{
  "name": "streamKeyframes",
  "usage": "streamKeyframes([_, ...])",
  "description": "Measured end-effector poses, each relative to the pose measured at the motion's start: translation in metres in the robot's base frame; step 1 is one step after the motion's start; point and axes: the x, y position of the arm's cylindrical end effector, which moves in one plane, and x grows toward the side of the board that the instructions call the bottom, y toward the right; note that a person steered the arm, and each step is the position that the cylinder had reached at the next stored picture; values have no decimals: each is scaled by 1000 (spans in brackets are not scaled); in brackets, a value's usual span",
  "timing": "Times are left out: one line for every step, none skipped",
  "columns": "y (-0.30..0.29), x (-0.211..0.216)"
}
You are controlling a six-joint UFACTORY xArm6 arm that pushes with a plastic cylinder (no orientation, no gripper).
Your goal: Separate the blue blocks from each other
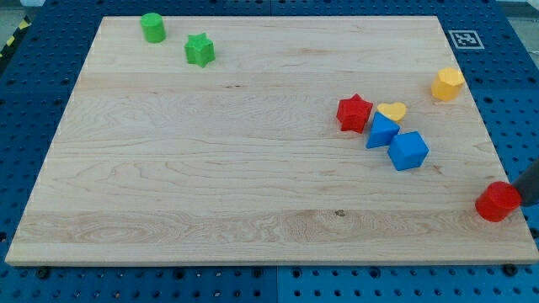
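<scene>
Two blue blocks lie at the view's right: a blue triangular block point(381, 132) and a blue cube point(408, 151), touching each other corner to side. A yellow heart point(391, 111) touches the triangular block's top, and a red star point(354, 113) sits just left of them. My tip point(523, 200) shows as a dark rod at the view's right edge, against the right side of a red cylinder point(498, 202). It is well to the lower right of the blue cube.
A yellow hexagonal block point(448, 84) sits near the board's right edge, above the cluster. A green cylinder point(152, 27) and a green star point(200, 50) lie at the top left. A black-and-white marker point(464, 39) is by the top right corner.
</scene>
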Motion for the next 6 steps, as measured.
streamKeyframes([-17,-23])
streamKeyframes([-59,-54])
streamKeyframes([-105,-77])
streamKeyframes([-137,-101])
streamKeyframes([-155,-122])
streamKeyframes([-165,-104])
